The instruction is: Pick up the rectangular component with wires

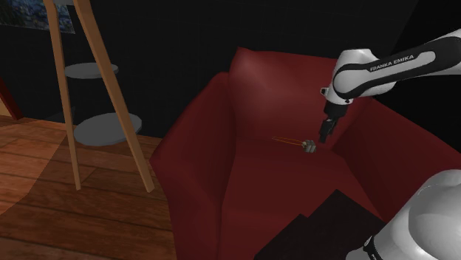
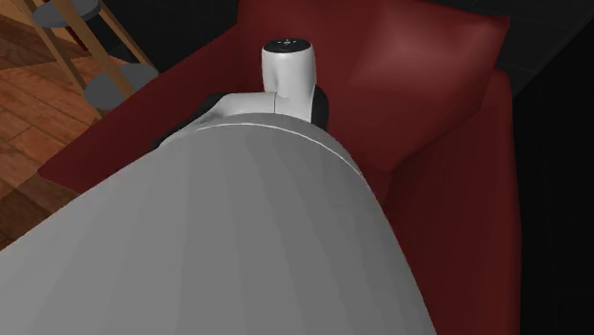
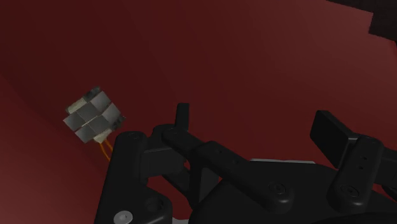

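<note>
The gripper [image 1: 326, 131] is seen released; in the wrist view its two black fingers [image 3: 182, 116] stand well apart, and nothing is clasped between them; it is held low over the back edge of the seat of a dark red armchair [image 1: 199, 140], close to the seat's back corner on the shoulder view's right.

The rectangular component [image 1: 311, 145] is found on the seat just below and beside the gripper, near that same back corner, where seat and backrest meet; in the wrist view it is shown as a small block of grey and pale squares, lying outside the fingers, to the side of one of them and not touched by it; thin orange wires [image 1: 284, 139] are laid out from it along the back edge of the seat toward the shoulder view's left.

The white arm [image 1: 391, 66] is brought in over the armrest on the shoulder view's right; a red cushion [image 1: 273, 74] is propped against the backrest; the dark stand [image 1: 325, 221] is placed at the seat's front edge.

Beside the armchair, on a wooden floor [image 1: 44, 185], a slanted wooden frame [image 1: 70, 111] and round grey discs [image 1: 107, 127] are seen; a black area is shown behind the backrest.
</note>
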Available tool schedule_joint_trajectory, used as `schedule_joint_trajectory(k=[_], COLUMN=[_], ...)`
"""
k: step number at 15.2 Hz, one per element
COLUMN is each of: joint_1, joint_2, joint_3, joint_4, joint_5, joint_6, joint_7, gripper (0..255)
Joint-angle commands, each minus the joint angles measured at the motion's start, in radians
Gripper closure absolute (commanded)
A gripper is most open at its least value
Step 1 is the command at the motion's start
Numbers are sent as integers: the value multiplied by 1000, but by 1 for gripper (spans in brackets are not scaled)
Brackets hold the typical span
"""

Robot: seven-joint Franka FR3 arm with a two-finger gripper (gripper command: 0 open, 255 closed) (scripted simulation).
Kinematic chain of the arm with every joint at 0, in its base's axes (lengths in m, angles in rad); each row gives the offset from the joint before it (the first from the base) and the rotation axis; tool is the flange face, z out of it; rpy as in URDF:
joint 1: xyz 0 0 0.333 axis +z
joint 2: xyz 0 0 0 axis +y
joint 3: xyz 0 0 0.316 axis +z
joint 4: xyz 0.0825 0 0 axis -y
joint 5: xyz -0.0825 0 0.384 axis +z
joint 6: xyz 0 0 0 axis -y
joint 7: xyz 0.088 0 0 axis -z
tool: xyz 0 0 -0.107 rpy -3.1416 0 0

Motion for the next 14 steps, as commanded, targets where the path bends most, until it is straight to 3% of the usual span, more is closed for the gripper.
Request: schedule_joint_trajectory(k=[1,5,9,14], joint_1=[11,35,39,-36], joint_2=[79,252,442,673], joint_3=[-40,-114,-151,-102], joint_4=[19,84,174,323], joint_5=[14,94,246,457], joint_6=[74,195,287,345], joint_7=[-62,-215,-406,-640], gripper=[0,0,0,0])
